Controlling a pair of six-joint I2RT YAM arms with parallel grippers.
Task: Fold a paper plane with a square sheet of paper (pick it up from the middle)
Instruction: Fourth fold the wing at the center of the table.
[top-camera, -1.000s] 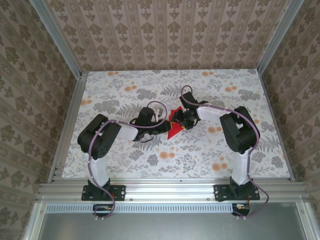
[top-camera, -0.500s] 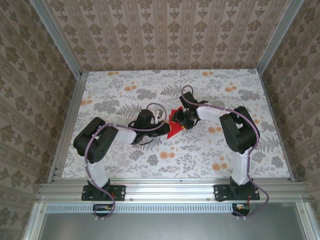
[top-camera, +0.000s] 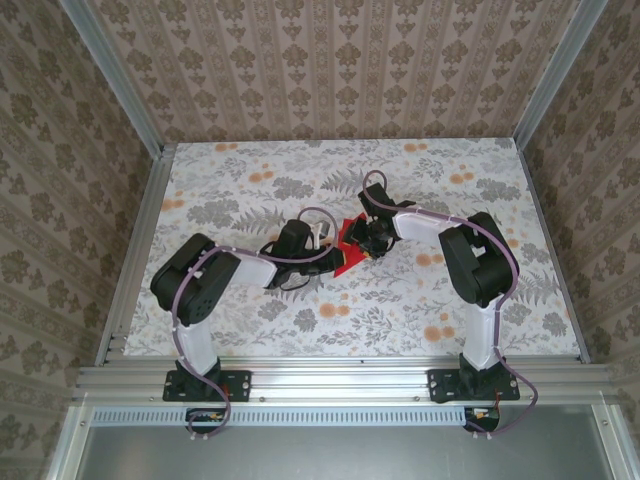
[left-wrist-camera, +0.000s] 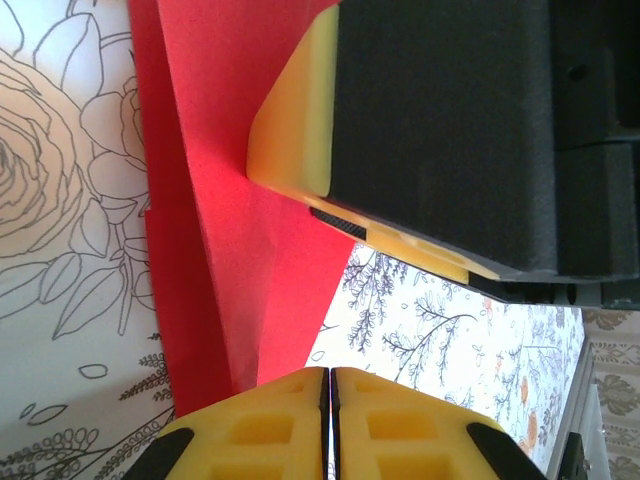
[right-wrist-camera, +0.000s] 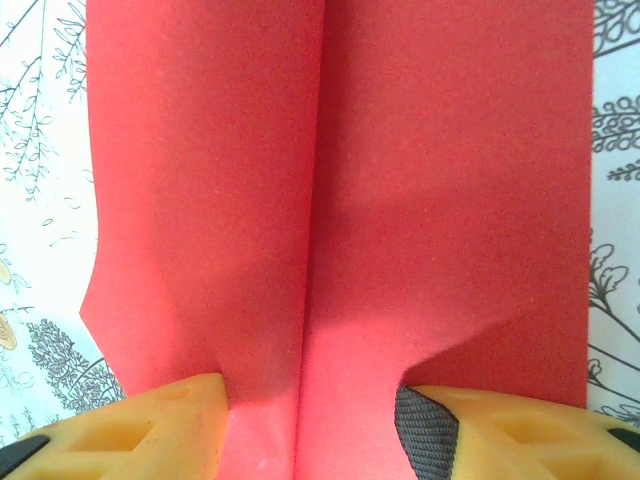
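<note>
- The thin, bright red square sheet of paper, part folded, lies at the middle of the flower-printed white table.
- Its centre crease runs straight away from the right gripper, whose spread fingers press down astride it.
- We judge the clenched left gripper, at the sheet's pointed tip, best placed to press next.

The folded sheet of thin red paper lies on the flower-patterned table, near its middle and slightly toward the far side. It sits between the two arms' tips. The left end effector reaches in from the left and meets the sheet's left edge. The right end effector comes from the right and rests on the sheet. The sheet's centre crease runs between its two fingers, one on each side.
</note>
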